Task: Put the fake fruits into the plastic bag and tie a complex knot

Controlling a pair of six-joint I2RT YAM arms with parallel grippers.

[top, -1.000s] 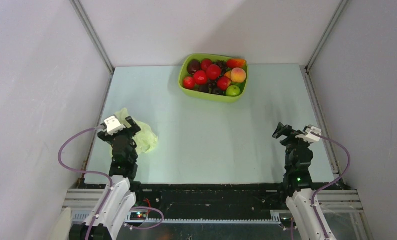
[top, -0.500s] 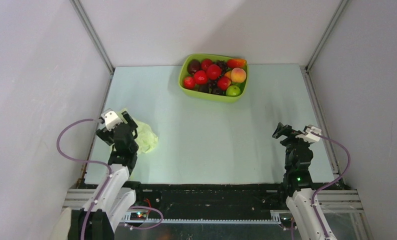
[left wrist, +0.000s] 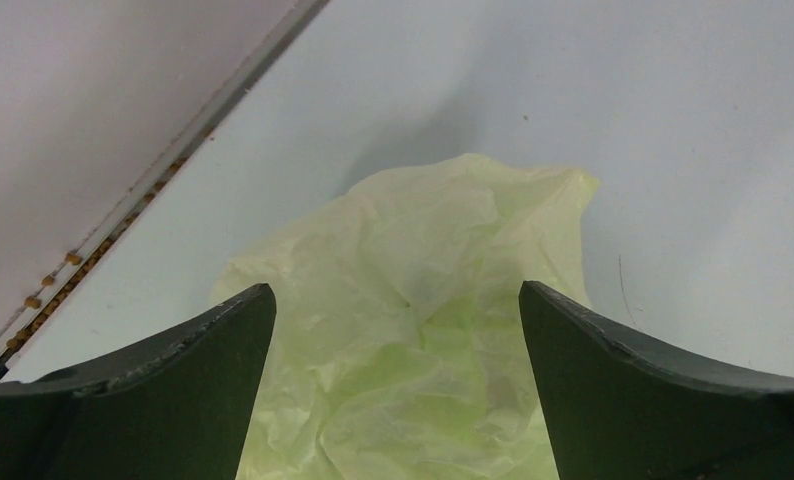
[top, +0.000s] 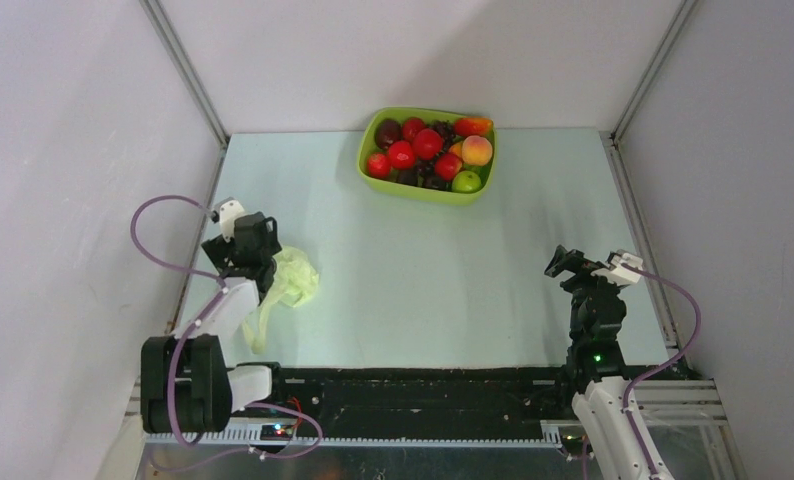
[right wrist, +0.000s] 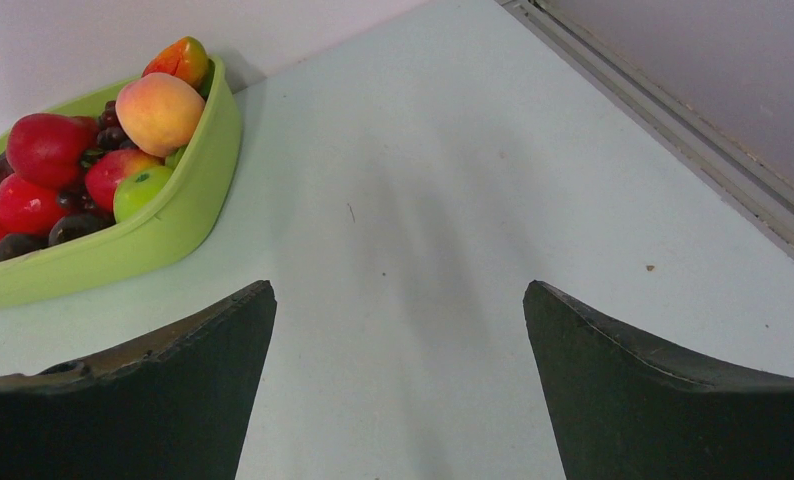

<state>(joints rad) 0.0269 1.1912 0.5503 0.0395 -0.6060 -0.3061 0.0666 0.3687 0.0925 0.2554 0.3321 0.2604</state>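
Note:
The pale yellow-green plastic bag [top: 295, 280] lies crumpled and empty at the left of the table, one handle trailing toward the near edge. My left gripper [top: 261, 262] is open just above it; in the left wrist view the bag [left wrist: 413, 300] fills the gap between the spread fingers [left wrist: 393, 290]. The fake fruits [top: 428, 150] lie in the lime-green tray [top: 413, 192] at the far middle: red apples, a peach [top: 477, 150], a green apple [top: 466, 181], a plum and grapes. My right gripper [top: 563, 263] is open and empty over bare table [right wrist: 400, 287]. No knot shows.
White walls enclose the table on three sides, with metal rails along the left and right edges. The tray [right wrist: 188, 215] with the peach [right wrist: 158, 112] and green apple [right wrist: 138, 190] shows at the far left of the right wrist view.
My left arm has reached forward and tipped its gripper down over the bag. The bag's handle now shows trailing toward the near edge. The right arm has not moved.

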